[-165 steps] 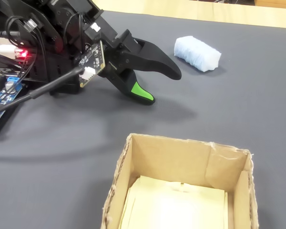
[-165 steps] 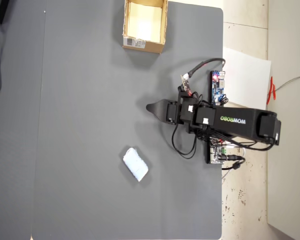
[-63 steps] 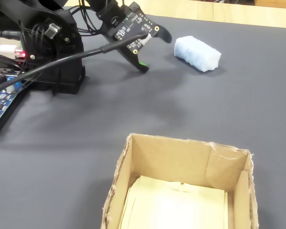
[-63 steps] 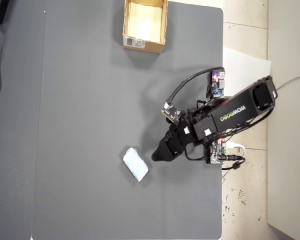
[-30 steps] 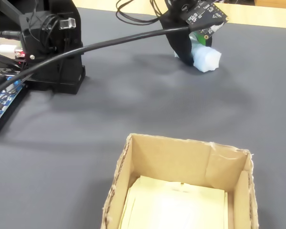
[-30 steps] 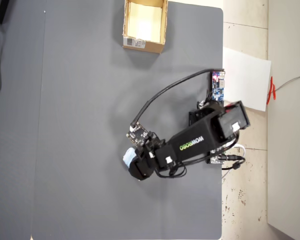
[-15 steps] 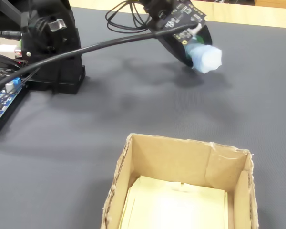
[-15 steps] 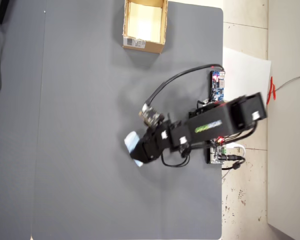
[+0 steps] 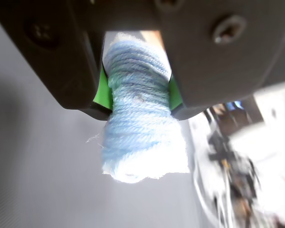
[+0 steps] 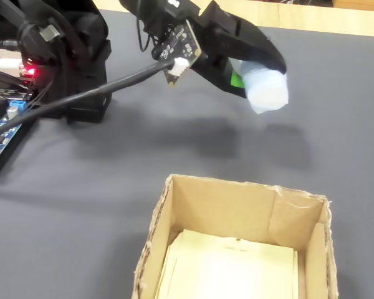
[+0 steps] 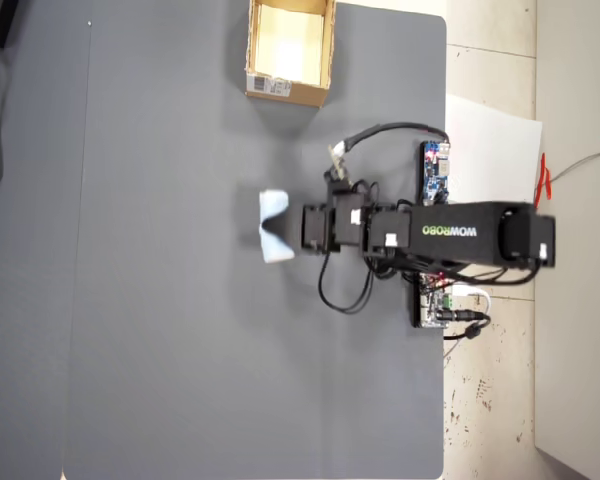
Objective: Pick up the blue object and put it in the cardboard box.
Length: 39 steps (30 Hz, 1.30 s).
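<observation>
A dark grey counter (image 11: 180, 300) fills most of the overhead view, with pale floor along the right edge. In the upper middle of that view sits the cardboard box (image 11: 289, 90), open side up, a white label on its lower outer wall; in the fixed view the cardboard box (image 10: 174, 205) takes the lower middle of the frame, pale yellow sheets lying inside. Left of centre overhead, the blue object (image 11: 273, 226) hangs above the counter, well apart from the box. The tool (image 11: 280, 228) is clamped on it — the wrist view shows the blue object (image 9: 140, 137) squeezed between two green pads (image 9: 102, 92), its lower end sticking out past the jaws. In the fixed view the tool (image 10: 249, 78) holds the blue object (image 10: 266, 90) in the upper right, clear of the counter. Rightward overhead, the black arm (image 11: 450, 235) lies level — a small blue circuit board (image 11: 436, 172) sits just above it.
</observation>
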Motion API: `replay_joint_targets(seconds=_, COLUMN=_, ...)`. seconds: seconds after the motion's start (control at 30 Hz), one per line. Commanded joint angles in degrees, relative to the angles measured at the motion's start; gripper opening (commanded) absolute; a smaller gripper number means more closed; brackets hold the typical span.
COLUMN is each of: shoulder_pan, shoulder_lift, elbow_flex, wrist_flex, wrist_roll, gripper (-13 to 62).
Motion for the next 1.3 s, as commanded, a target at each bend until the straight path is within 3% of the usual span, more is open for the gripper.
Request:
replay_joint_targets(seconds=0.0, shoulder_pan=3.9, shoulder_lift=1.9, elbow_flex=-1.7, wrist_flex=-6.3, wrist_roll=-2.5, gripper=2.9)
replay_joint_targets(seconds=0.37, shoulder_pan=30.5, shoulder_lift=2.5, elbow_flex=-11.2, wrist_flex=-1.7, wrist_roll=-12.7, gripper=2.8)
replay_joint_targets(seconds=0.53, shoulder_pan=35.6, shoulder_lift=-2.5, elbow_flex=-18.6, wrist_flex=1.6, wrist_roll=-14.0, gripper=2.8)
replay_joint_targets(seconds=0.57, shoulder_pan=39.9, shoulder_lift=-8.9, elbow_flex=-25.8, wrist_flex=3.7, wrist_roll=-14.0, gripper=2.8)
replay_joint_targets(seconds=1.03, shoulder_pan=44.2, shoulder_lift=-26.3, elbow_flex=-45.9, wrist_flex=18.0, wrist_roll=-13.9, gripper=3.1)
replay_joint_targets(seconds=1.2, shoulder_pan=44.7, shoulder_lift=-28.8, elbow_flex=-50.4, wrist_flex=28.6, wrist_roll=-13.6, gripper=26.3)
replay_joint_targets(seconds=1.27, shoulder_pan=44.8, shoulder_lift=-30.0, elbow_flex=-53.1, wrist_flex=33.1, wrist_roll=-13.6, gripper=30.8)
